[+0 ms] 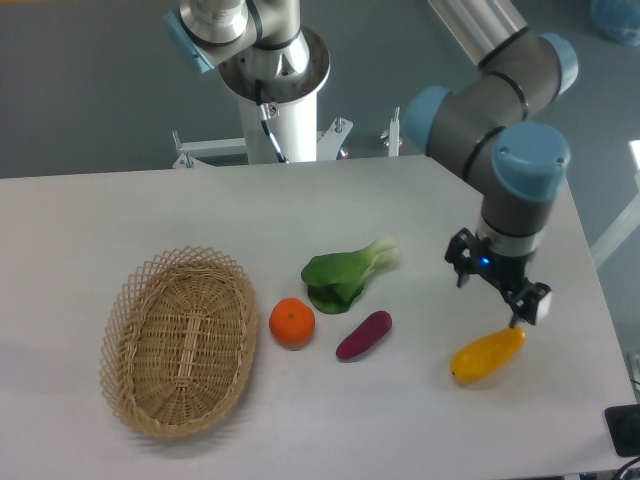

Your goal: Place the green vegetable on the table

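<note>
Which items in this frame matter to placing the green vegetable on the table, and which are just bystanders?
Task items:
- green vegetable, lying on the table
- table
- gripper, open, holding nothing

Bystanders:
- wicker basket
- orange
- purple vegetable
- yellow vegetable

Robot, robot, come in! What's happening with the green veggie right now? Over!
Gripper open, empty, above the yellow vegetable. Green vegetable lying on the table, nothing touching it. Orange and purple vegetable close by. Over.
</note>
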`<action>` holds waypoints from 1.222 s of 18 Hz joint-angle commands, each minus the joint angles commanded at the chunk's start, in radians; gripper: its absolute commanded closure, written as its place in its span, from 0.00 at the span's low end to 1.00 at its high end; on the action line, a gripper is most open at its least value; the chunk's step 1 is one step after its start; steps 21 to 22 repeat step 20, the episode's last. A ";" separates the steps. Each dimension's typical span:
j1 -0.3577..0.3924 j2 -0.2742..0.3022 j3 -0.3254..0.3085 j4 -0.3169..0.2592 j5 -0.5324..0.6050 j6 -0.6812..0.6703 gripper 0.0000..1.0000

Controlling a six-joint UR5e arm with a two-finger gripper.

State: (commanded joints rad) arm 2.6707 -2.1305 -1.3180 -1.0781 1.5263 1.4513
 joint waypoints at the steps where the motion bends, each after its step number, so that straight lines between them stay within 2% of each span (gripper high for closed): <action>1: 0.000 -0.015 0.037 -0.038 0.002 -0.015 0.00; 3: 0.000 -0.038 0.103 -0.120 0.005 -0.019 0.00; 4: 0.000 -0.048 0.117 -0.129 0.006 -0.019 0.00; 10: 0.000 -0.068 0.146 -0.137 0.014 -0.016 0.00; 22: 0.000 -0.066 0.140 -0.135 0.012 -0.016 0.00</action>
